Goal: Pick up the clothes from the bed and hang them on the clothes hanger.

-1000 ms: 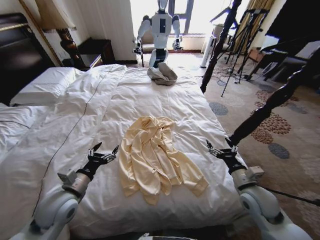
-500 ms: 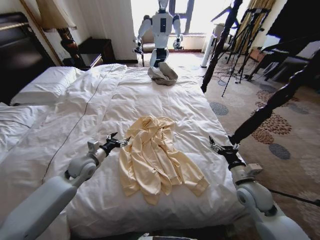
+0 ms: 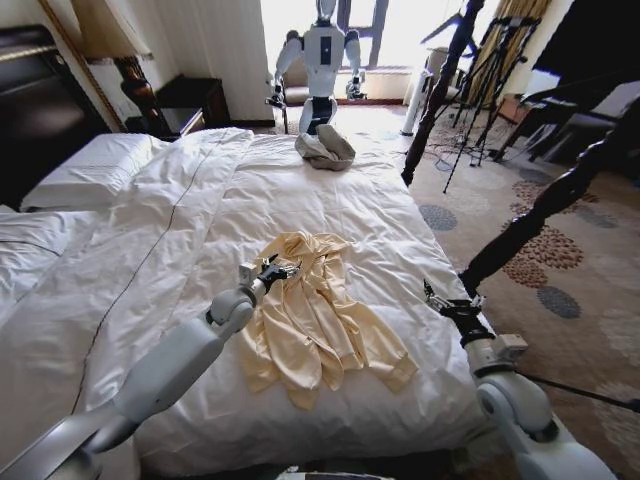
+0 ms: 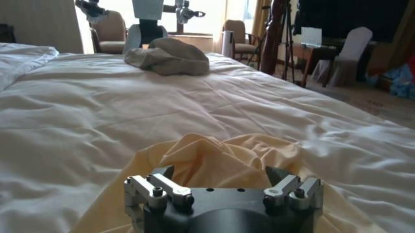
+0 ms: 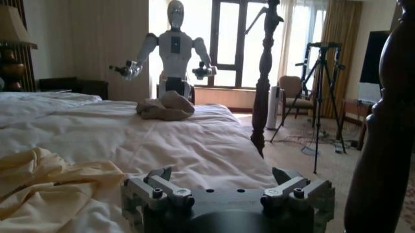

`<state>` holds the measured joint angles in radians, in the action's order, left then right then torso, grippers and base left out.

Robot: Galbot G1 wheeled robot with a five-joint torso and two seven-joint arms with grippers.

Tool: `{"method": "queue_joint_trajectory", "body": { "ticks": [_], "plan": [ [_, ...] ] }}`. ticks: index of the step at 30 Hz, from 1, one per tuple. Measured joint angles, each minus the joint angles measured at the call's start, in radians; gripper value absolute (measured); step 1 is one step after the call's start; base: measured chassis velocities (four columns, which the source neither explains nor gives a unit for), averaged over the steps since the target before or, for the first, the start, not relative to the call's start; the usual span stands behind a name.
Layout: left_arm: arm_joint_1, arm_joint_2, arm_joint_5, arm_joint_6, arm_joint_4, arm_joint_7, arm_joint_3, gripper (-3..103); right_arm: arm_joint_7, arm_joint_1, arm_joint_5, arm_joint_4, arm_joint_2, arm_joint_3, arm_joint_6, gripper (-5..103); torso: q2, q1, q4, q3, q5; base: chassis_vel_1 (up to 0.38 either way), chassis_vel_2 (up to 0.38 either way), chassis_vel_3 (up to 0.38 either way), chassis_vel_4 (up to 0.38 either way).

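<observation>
Over clothes point(image 3: 312, 318), left gripper point(image 3: 276, 269), jaws apart

You will see that the left gripper point(image 3: 275, 269) has advanced from the bare duvet beside the clothes point(image 3: 315, 320) to a position over the garment's upper left edge, jaws spread, arm extended well forward. The right gripper point(image 3: 449, 301) has shifted slightly lower near the bed point(image 3: 120, 260) edge.
</observation>
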<state>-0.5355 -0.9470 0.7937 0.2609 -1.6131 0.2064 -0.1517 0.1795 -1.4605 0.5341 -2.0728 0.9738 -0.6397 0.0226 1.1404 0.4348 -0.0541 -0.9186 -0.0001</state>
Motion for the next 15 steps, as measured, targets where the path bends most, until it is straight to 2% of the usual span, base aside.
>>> {"method": "queue_joint_trajectory", "body": {
  "ticks": [2,6,7,10,11,12,15],
  "plan": [
    [0.024,-0.016,-0.002,0.003,0.022,0.009,-0.019,96,0.002,-0.002,0.000,0.001,0.000,-0.002,0.000,100,0.000,0.000,0.0000,0.000,0.0001,0.000,0.000,0.000,0.000],
    [0.120,-0.103,-0.017,0.034,0.134,0.078,-0.116,97,0.007,-0.008,-0.001,0.007,-0.001,-0.008,0.003,100,0.000,0.000,-0.0003,0.000,0.0000,0.000,0.000,0.000,0.000],
    [0.120,-0.103,-0.017,0.034,0.134,0.078,-0.116,97,0.007,-0.008,-0.001,0.007,-0.001,-0.008,0.003,100,0.000,0.000,-0.0003,0.000,0.0000,0.000,0.000,0.000,0.000],
    [0.158,-0.162,-0.026,0.103,0.197,0.136,-0.157,100,0.010,-0.007,-0.001,0.008,-0.001,-0.014,0.004,100,0.000,0.000,-0.0005,0.000,-0.0002,0.000,0.000,0.000,0.000],
    [0.158,-0.162,-0.026,0.103,0.197,0.136,-0.157,100,0.010,-0.007,-0.001,0.008,-0.001,-0.014,0.004,100,0.000,0.000,-0.0005,0.000,-0.0002,0.000,0.000,0.000,0.000],
    [0.161,-0.169,-0.028,0.145,0.200,0.153,-0.162,100,0.012,-0.008,-0.001,0.009,0.000,-0.017,0.004,100,0.000,0.000,-0.0005,0.000,-0.0002,0.000,0.000,0.000,0.000],
    [0.160,-0.163,-0.047,0.187,0.207,0.163,-0.175,100,0.013,-0.012,-0.003,0.015,0.007,-0.022,0.003,100,0.000,0.000,-0.0001,0.000,-0.0001,0.000,0.000,0.000,0.000]
  ]
}}
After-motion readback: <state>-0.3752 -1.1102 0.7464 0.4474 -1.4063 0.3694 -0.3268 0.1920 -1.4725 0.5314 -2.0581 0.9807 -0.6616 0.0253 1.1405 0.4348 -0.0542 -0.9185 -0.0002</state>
